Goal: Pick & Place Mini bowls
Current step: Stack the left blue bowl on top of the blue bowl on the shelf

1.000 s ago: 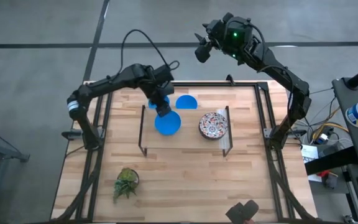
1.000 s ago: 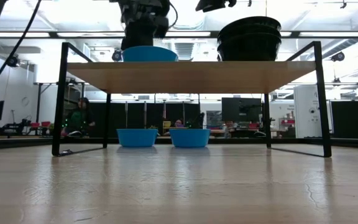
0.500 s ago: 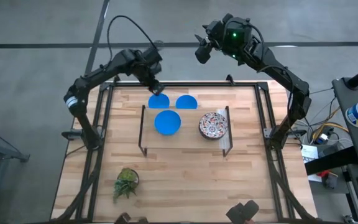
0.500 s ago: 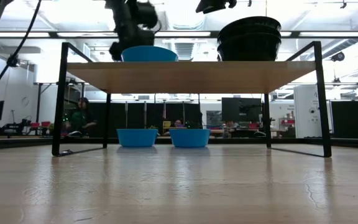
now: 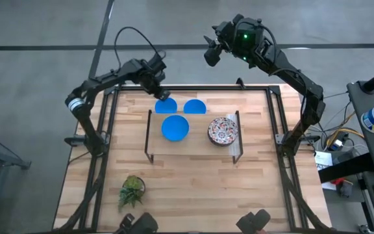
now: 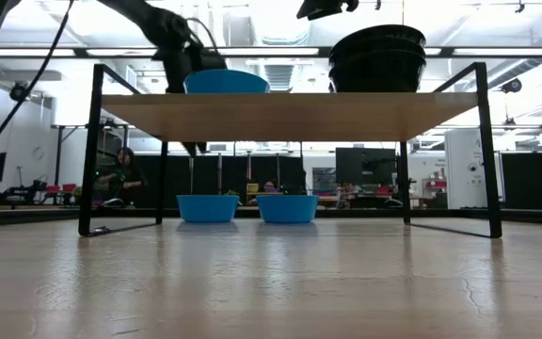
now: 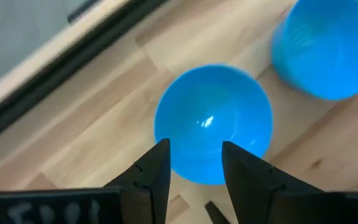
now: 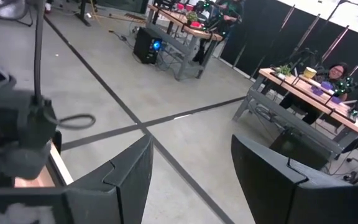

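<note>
A blue mini bowl point(image 5: 174, 127) stands on the shelf's top, seen on its left part in the low view point(image 6: 226, 82). Beside it is a stack of patterned mini bowls point(image 5: 223, 130), dark against the light in the low view point(image 6: 377, 56). Two more blue bowls point(image 5: 166, 105) point(image 5: 195, 106) stand on the table behind the shelf point(image 6: 207, 208) point(image 6: 287, 208). My left gripper point(image 5: 156, 84) is open above the left one point(image 7: 213, 134) without touching it. My right gripper point(image 5: 210, 53) is open, raised beyond the far edge.
The wooden shelf point(image 5: 193, 148) on black metal legs point(image 6: 90, 151) stands mid-table. A small green plant point(image 5: 132, 190) sits near the left near corner. Bare wood lies in front of the shelf. A person sits at a desk point(image 8: 334, 71) in the room behind.
My left gripper has moved off the blue bowl on the shelf, down and toward the table's far left, and now hangs over the left blue bowl behind the shelf. The bowl on the shelf has stayed in place.
</note>
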Robot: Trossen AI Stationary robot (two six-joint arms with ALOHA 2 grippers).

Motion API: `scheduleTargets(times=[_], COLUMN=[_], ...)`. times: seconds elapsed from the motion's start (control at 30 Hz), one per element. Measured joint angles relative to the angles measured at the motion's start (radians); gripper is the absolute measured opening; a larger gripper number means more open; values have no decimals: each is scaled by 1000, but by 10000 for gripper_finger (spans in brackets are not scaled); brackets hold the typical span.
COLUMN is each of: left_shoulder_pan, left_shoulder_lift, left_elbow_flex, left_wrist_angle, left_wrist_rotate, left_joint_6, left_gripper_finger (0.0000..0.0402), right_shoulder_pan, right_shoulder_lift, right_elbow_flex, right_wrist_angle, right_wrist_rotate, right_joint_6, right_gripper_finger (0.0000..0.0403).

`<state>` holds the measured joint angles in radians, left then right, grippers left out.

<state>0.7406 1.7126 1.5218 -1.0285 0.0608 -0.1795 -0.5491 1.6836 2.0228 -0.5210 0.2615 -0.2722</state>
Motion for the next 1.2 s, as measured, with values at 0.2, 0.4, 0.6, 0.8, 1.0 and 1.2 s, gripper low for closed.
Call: scheduleTargets(times=[0.2, 0.4, 0.6, 0.8, 1.0, 1.2], left_shoulder_pan=[0, 0, 2, 2, 3, 9], left_shoulder_lift=[0, 0, 0, 0, 0, 0], left_elbow_flex=[-137, -237, -320, -364, -365, -365], left_wrist_angle=[101, 179, 266, 302, 325, 363], left_wrist_rotate=[0, -1, -9, -11, -10, -38], left_joint_6=[-31, -62, -60, -85, -89, -112], left_gripper_finger=[135, 135, 135, 135, 118, 12], right_shoulder_pan=[0, 0, 0, 1, 1, 1], right_shoulder_lift=[0, -1, 0, 0, 0, 0], right_elbow_flex=[0, 0, -10, -21, -23, -26], right_wrist_angle=[0, 0, -1, -1, 0, 0], right_wrist_rotate=[0, 0, 0, 0, 0, 0], right_joint_6=[3, 2, -1, 0, 3, 3], right_gripper_finger=[215, 215, 215, 215, 215, 215])
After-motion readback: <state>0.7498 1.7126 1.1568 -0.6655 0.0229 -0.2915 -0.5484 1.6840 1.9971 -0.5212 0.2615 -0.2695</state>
